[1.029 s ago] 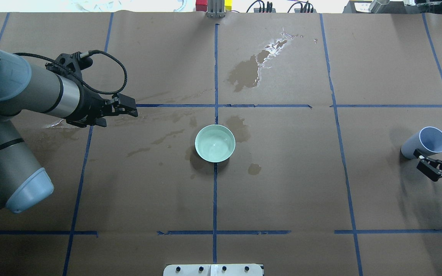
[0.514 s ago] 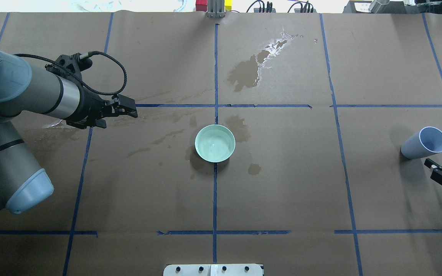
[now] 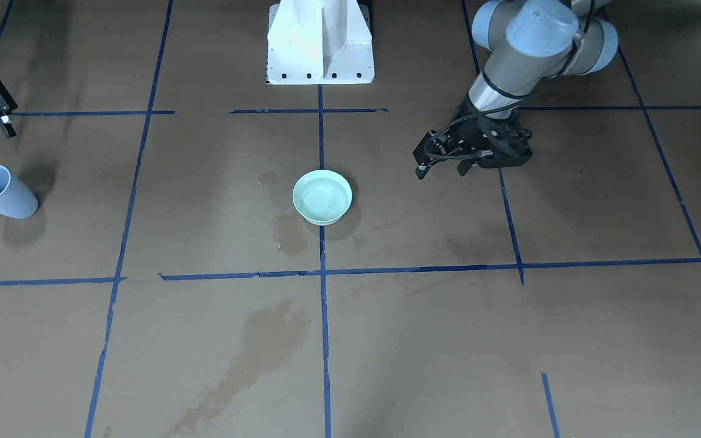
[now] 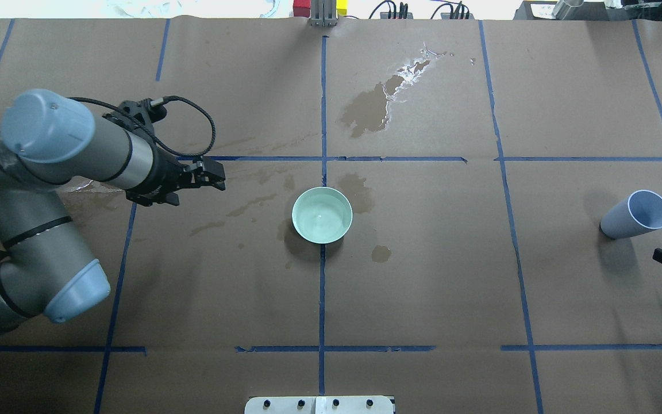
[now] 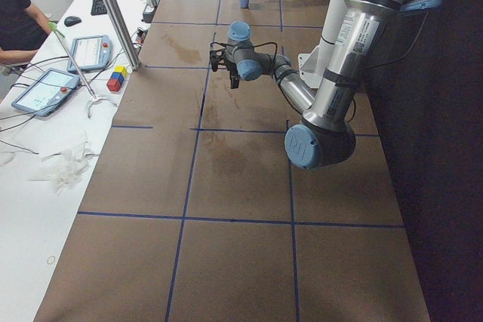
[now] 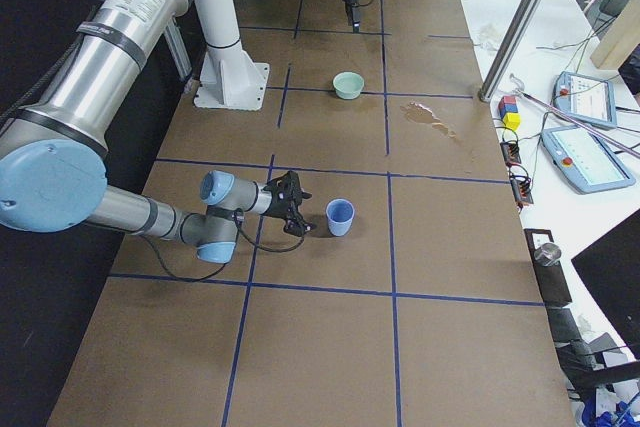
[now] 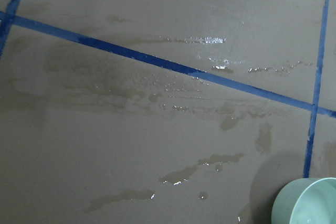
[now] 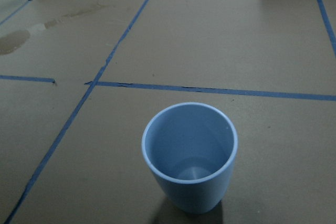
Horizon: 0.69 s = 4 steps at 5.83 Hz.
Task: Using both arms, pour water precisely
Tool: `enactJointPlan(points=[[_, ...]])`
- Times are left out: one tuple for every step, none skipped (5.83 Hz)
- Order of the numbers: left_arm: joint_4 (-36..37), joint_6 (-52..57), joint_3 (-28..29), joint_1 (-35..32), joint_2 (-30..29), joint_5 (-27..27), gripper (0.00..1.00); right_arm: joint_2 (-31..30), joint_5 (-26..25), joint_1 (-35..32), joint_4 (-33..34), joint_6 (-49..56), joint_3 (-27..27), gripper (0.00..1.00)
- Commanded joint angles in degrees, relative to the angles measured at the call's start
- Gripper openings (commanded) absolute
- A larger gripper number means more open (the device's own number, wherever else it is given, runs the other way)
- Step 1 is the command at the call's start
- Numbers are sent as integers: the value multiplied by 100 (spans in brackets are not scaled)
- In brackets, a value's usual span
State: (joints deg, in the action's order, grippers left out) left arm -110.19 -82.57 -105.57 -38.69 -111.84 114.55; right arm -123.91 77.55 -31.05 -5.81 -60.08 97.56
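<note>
The left gripper hovers over the brown-papered table, its fingers spread wide apart with nothing between them and touching nothing. To its right, well clear of the fingertips, a mint-green bowl sits on a blue tape line. The water lies in the bowl as a faint glossy sheen. Dark wet stains mark the paper around and beyond the bowl. Far to the right a pale blue cup stands upright. The right gripper hangs just beside the cup, on the robot's side of it, its fingers spread wide toward the cup, apart from it and gripping nothing.
</note>
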Motion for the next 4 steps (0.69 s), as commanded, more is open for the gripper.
enactJointPlan(points=[[171,-258,141,273,-310,6,100,182,1735,-1550,237,530,18,100],[1165,-259,211,440,-965,-12,100,401,2399,-2092,534,602,18,100],[1323,-251,351,607,-1180,-29,100,620,3328,-2977,1024,1081,79,100],[1333,-259,857,731,-1696,-421,100,831,4042,-3647,1708,1478,271,100]])
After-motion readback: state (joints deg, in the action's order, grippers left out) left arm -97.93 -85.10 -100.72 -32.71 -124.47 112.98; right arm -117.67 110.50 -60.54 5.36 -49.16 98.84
